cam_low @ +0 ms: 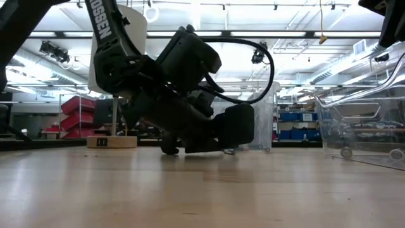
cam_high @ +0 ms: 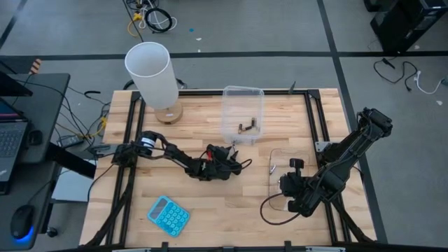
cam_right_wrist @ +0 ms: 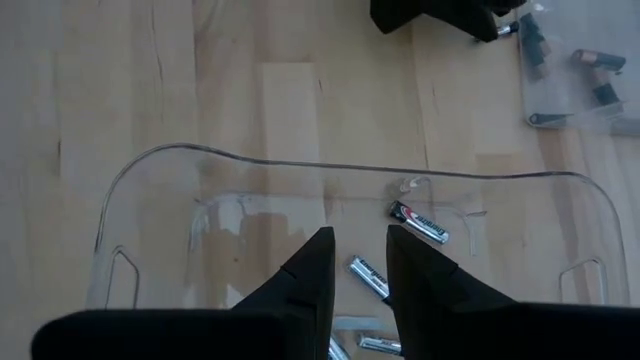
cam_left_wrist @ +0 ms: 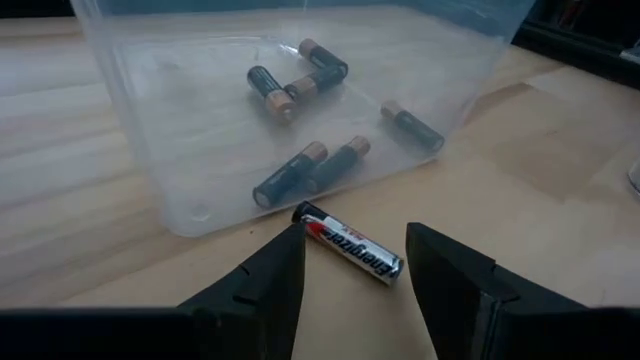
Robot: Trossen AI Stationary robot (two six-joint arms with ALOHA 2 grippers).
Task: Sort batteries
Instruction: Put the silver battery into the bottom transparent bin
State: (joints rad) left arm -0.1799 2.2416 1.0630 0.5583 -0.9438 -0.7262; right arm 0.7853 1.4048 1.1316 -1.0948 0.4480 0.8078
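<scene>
Worktop (cam_high: 231,203): pale wood; both my arms work over it, the left near the middle, the right toward its own edge.
Far tub (cam_high: 243,112): clear plastic; the left wrist view shows six dark, copper-tipped batteries (cam_left_wrist: 290,172) lying loose inside.
Near tub (cam_right_wrist: 350,200): clear too, under my right arm, with several silver batteries (cam_right_wrist: 417,222) on its floor.
Left gripper (cam_left_wrist: 355,262): low on the worktop just beside the far tub, jaws wide and empty, straddling one silver battery (cam_left_wrist: 347,243) that lies outside the tub wall.
Right gripper (cam_right_wrist: 360,262): hanging above the near tub, jaws narrow, nothing between them.
Handling, my guess: that battery is light, rigid and smooth-skinned, and it will roll or squirt out if I pinch near an end.
Where to take hold: across the middle of the barrel, jaws square to its length, closing gently and evenly.
Destination, my guess: silver goes with silver, so the near tub.
</scene>
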